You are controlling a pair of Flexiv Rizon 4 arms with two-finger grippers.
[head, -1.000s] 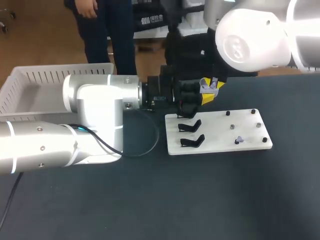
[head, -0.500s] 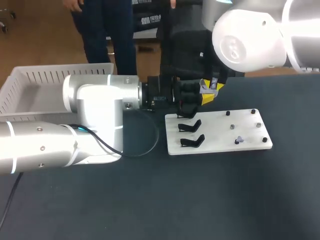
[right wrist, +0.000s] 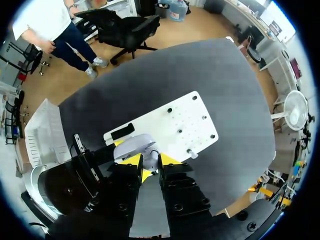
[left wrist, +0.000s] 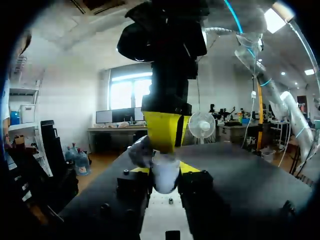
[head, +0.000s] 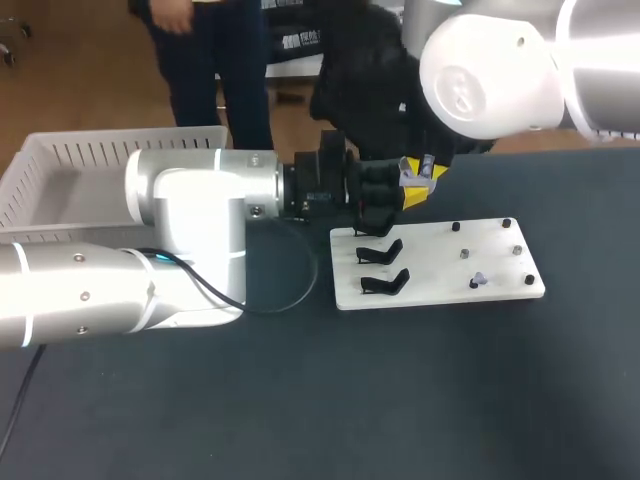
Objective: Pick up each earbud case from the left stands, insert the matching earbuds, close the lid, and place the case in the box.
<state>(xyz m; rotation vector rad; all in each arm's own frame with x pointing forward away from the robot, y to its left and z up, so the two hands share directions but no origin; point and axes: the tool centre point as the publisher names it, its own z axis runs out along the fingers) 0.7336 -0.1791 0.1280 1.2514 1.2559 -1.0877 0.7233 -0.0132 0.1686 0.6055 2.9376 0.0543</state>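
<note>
Clamping the hard, likely light and slippery earbud case (left wrist: 164, 181) by its sides in our left gripper (left wrist: 166, 170); our right gripper (right wrist: 150, 162) hangs just above, its grip we cannot tell

A dark grey, matte table (head: 420, 400) spans the head view from near edge to far.

This is a robotics lab. A white left arm (head: 190, 230) and right arm (head: 500, 65) work over a dark table (head: 400, 400). On it lie a white board (head: 440, 275) with black stands (head: 385, 282) and pegs (head: 456, 227), and a white slatted basket (head: 60, 165).
</note>
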